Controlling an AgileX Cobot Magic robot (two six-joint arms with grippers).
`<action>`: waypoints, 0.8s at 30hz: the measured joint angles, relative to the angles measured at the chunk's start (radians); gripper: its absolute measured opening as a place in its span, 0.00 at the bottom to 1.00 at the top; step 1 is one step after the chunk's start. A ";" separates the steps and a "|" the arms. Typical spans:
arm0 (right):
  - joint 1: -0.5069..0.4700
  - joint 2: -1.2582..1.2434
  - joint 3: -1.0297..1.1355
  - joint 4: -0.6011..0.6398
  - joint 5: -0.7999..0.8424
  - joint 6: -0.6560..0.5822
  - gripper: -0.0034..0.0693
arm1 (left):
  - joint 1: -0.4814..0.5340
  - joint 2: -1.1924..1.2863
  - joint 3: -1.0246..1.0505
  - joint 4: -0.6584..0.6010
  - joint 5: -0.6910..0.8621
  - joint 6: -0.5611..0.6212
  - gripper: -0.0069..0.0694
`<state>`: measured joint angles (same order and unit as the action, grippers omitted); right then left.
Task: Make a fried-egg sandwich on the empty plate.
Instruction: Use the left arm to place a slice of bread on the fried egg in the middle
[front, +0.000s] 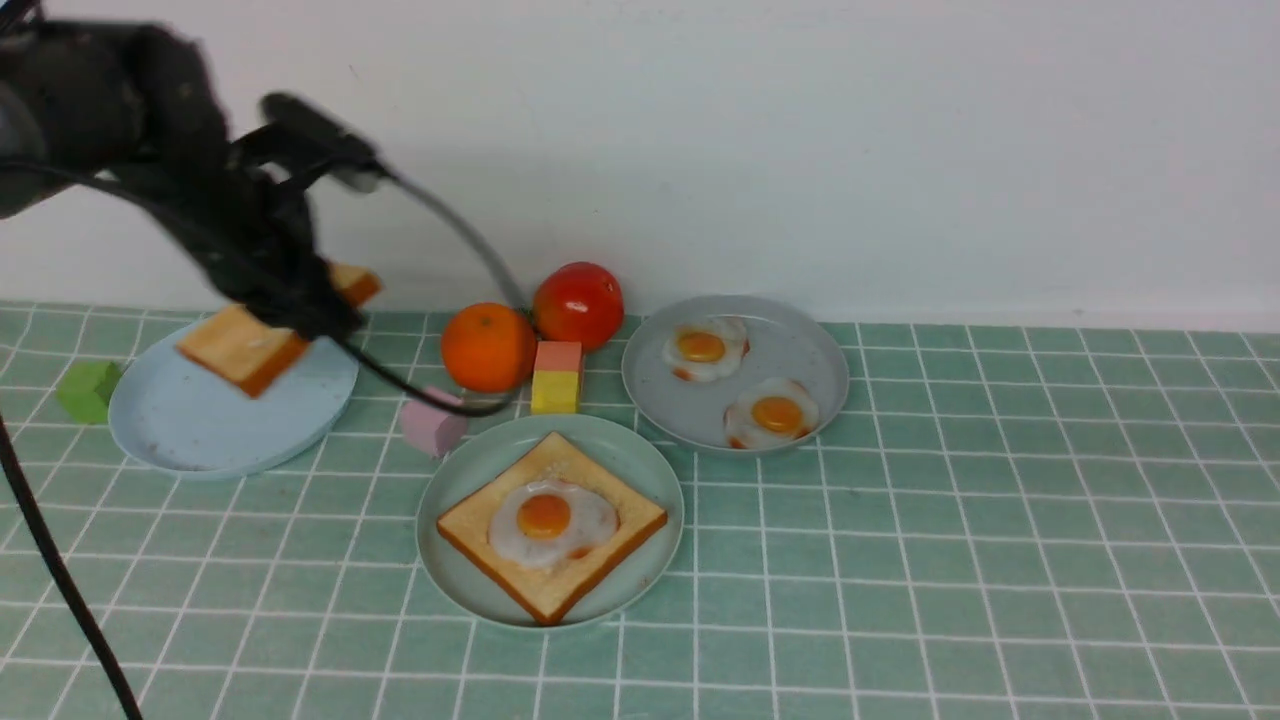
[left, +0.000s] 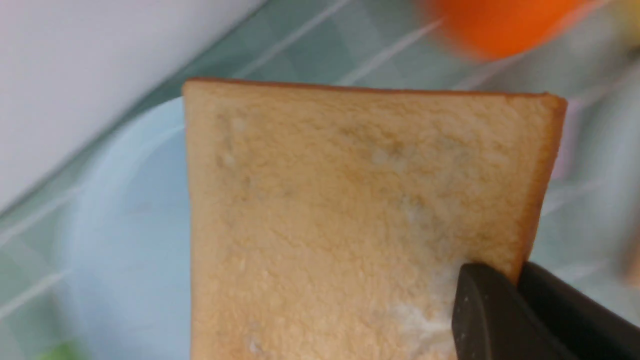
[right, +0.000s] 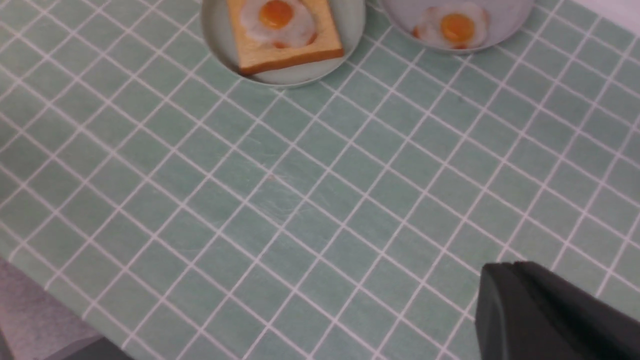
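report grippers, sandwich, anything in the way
Left gripper shut on toast slice, above light-blue plate. Right gripper shut, empty. Fried egg on lower toast, mint-green plate. Nothing seen over egg.

Smooth grey plate (front: 735, 375); glossy tomato (front: 579, 306); matt, pitted orange (front: 488, 347).

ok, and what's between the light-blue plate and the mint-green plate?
The pink block, in the front view: it sits on the table between the light-blue plate and the mint-green plate.
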<state>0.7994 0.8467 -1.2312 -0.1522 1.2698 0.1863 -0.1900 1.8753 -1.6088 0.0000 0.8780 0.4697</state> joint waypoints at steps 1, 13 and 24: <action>0.000 -0.004 0.000 -0.007 0.000 0.000 0.08 | -0.050 -0.019 0.024 0.000 0.011 -0.034 0.11; 0.000 -0.152 0.000 -0.010 0.000 0.000 0.10 | -0.490 0.029 0.198 0.264 -0.078 -0.363 0.11; 0.000 -0.229 0.003 0.078 0.000 0.000 0.11 | -0.521 0.116 0.198 0.366 -0.129 -0.509 0.11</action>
<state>0.7994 0.6175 -1.2284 -0.0738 1.2698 0.1863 -0.7108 1.9914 -1.4109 0.3663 0.7488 -0.0395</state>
